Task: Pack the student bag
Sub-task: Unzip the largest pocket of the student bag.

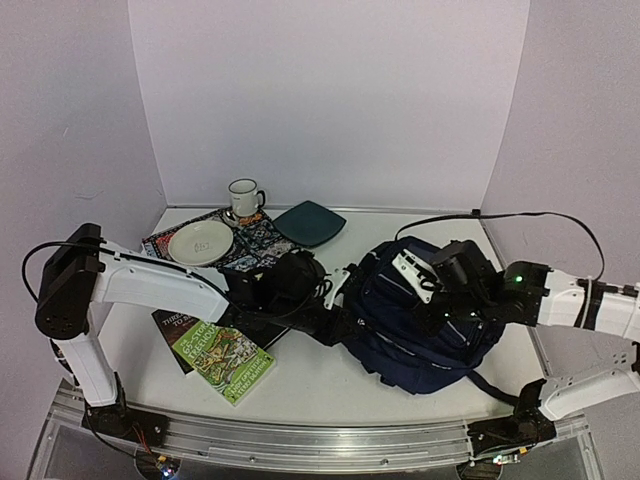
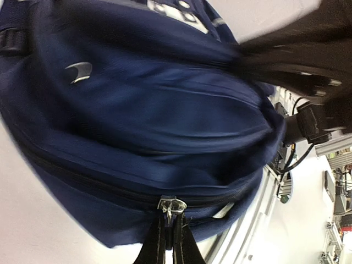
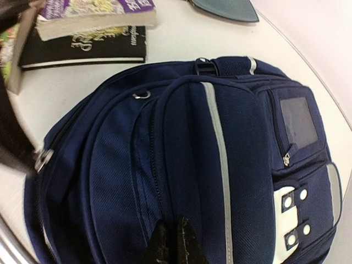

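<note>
Navy-blue fabric filled most of the scene: the student bag [image 1: 400,335] was laid on its back on the right half of the white surface [image 1: 330,385], between the centre and the right edge. Its front pockets and a thin pale stripe were turned upward.

The left pincer [image 2: 171,221] was seen at the bag's left side, clenched on a silver zipper pull [image 2: 171,205] belonging to a dark zipper along the bag's side.

The right pincer [image 3: 171,228] was set against the bag's front panel, just beside the stripe, with its fingers drawn close together. Whether any fabric was pinched between them could not be told.

Toward the far left corner, a white plate [image 1: 200,243] was set on a patterned mat [image 1: 255,235], with a white mug [image 1: 243,198] behind it. A dark teal square plate [image 1: 310,222] was placed just to the right of these, near the far edge.

Toward the near left corner, a green-covered book [image 1: 225,355] was laid tilted, partly over a dark book [image 1: 170,322].

In the right wrist view, a purple-covered paperback [image 3: 93,14] was seen stacked on a black-spined book [image 3: 82,49], near the bag's top end.
</note>
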Available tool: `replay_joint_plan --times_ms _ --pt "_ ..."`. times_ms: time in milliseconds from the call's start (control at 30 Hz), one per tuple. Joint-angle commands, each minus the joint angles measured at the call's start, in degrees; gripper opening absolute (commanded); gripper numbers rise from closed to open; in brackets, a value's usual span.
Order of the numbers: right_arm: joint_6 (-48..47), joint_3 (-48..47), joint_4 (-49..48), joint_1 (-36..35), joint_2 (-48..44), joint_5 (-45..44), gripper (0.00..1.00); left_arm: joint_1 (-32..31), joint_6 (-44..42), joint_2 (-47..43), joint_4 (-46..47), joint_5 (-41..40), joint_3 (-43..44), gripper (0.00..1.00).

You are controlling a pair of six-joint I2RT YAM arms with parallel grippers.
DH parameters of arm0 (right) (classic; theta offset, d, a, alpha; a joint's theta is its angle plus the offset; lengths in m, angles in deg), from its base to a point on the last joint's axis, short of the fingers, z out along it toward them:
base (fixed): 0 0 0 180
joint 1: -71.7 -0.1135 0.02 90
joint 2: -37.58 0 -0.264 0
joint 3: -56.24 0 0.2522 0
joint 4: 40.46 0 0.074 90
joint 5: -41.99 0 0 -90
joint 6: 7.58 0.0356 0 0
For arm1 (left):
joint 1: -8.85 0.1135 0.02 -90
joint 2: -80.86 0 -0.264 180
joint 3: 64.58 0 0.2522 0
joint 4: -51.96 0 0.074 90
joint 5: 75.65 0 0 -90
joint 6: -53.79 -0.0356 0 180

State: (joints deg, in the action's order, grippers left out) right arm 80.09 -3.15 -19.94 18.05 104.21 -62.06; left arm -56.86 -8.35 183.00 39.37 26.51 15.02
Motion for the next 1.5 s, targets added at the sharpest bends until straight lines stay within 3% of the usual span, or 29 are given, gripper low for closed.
replay_joint_plan --times_ms 0,333,500,667,767,1033,1200,1300,1467 --pt "-4.0 -0.6 5.5 0.4 -7.2 8.3 0.0 4.9 -3.7 -3.6 -3.7 -2.6 0.7 0.0" --pt "-7.2 -3.2 8.7 1.0 -13.6 18.0 0.0 13.2 -9.9 0.6 -8.5 -2.4 2.3 0.0" --pt "-8.7 -5.6 9.9 1.0 -12.8 23.5 0.0 14.6 -14.7 6.1 -8.6 -2.4 7.3 0.0" --pt "-10.8 -8.6 10.3 1.1 -10.4 28.7 0.0 14.6 -18.8 11.2 -8.0 5.4 13.8 0.01" --pt "-11.9 -11.2 10.8 1.2 -7.6 33.1 0.0 14.6 -19.8 13.5 -7.7 6.0 16.8 0.01" --pt "-13.7 -14.3 11.4 1.4 -4.8 28.5 0.0 14.8 -20.4 18.9 -7.6 -0.7 22.5 0.02" --pt "-13.7 -14.3 11.3 3.5 -3.8 17.0 0.0 15.5 -18.4 18.2 -6.9 -5.7 22.6 0.16" --pt "-12.4 -14.2 11.1 6.1 -2.8 15.0 0.0 15.5 -17.4 14.5 -5.5 -9.1 19.9 0.32" --pt "-12.5 -13.8 10.6 7.3 0.6 14.1 0.0 15.6 -14.3 6.6 -4.9 -14.3 14.8 0.43"
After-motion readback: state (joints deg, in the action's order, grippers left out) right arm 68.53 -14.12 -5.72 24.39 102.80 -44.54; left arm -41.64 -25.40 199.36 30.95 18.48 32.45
